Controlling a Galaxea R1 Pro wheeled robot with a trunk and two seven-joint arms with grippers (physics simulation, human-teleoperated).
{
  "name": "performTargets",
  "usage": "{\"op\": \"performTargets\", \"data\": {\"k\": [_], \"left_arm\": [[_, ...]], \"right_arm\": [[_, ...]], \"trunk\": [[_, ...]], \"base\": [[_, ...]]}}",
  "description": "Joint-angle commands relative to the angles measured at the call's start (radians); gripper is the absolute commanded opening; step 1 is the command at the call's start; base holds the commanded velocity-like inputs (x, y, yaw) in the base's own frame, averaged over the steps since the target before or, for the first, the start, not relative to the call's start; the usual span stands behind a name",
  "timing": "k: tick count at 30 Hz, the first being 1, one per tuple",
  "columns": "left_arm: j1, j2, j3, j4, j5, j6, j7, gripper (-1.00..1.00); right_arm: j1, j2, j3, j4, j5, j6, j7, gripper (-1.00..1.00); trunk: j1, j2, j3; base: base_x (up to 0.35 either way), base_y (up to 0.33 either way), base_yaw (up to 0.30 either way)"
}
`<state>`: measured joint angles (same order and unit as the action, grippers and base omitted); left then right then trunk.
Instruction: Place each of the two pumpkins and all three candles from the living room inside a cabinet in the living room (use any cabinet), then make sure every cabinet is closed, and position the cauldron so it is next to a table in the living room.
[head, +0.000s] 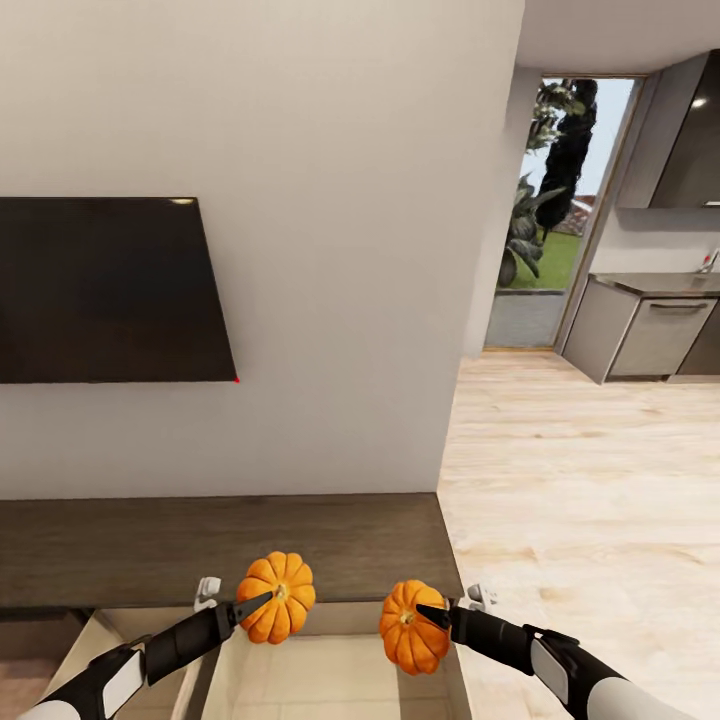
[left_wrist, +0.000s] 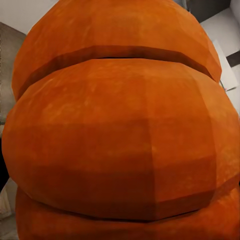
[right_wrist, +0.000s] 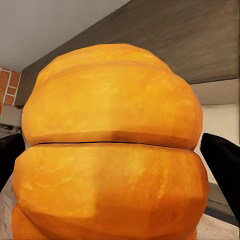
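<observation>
A pumpkin (head: 277, 596) is being gripped by the left end effector (head: 262, 601), and a second pumpkin (head: 413, 627) is being clamped by the right end effector (head: 428, 612), at 3 o'clock of the first. Both are being held above an open drawer (head: 330, 672) of the cabinet (head: 150, 545). Farther off, at 10 o'clock, a dark screen (head: 105, 288) is being shown on the wall.

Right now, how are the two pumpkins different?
The left pumpkin hangs higher, its top overlapping the cabinet top; the right pumpkin hangs lower, over the open drawer. The left pumpkin's stem end faces the head camera; the right pumpkin's does too. Both are orange, ribbed, each held by a pincer.
</observation>
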<state>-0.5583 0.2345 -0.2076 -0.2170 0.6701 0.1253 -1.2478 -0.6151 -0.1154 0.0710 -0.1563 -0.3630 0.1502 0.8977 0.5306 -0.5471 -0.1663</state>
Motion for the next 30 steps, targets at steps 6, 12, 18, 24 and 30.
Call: {"op": "performTargets", "data": {"k": [6, 12, 18, 24, 30], "left_arm": [[0.000, -0.002, -0.001, 0.001, 0.001, 0.002, 0.007, -1.00], [0.001, -0.002, -0.001, 0.003, 0.002, 0.002, 0.009, -1.00], [0.001, -0.003, 0.004, 0.045, 0.002, 0.004, 0.013, -1.00], [0.002, -0.004, 0.005, 0.057, 0.002, 0.004, 0.012, -1.00], [0.002, -0.006, 0.006, 0.056, 0.002, 0.004, 0.013, -1.00]], "right_arm": [[0.000, 0.002, 0.000, 0.000, -0.002, 0.000, -0.037, -1.00], [0.000, 0.002, 0.000, 0.000, -0.002, 0.000, -0.038, -1.00], [0.000, 0.004, 0.000, 0.001, -0.003, -0.001, -0.040, -1.00], [0.000, 0.004, 0.000, 0.002, -0.005, 0.003, -0.039, -1.00], [0.000, 0.003, 0.000, 0.002, -0.005, 0.004, -0.038, -1.00]], "trunk": [[0.015, -0.028, -0.013], [0.038, -0.070, -0.031], [0.061, -0.112, -0.050], [0.084, -0.154, -0.069], [0.107, -0.196, -0.088]], "base": [[0.000, 0.000, 0.000], [0.000, 0.000, 0.000], [0.000, 0.000, 0.000], [0.000, 0.000, 0.000], [0.000, 0.000, 0.000]]}}
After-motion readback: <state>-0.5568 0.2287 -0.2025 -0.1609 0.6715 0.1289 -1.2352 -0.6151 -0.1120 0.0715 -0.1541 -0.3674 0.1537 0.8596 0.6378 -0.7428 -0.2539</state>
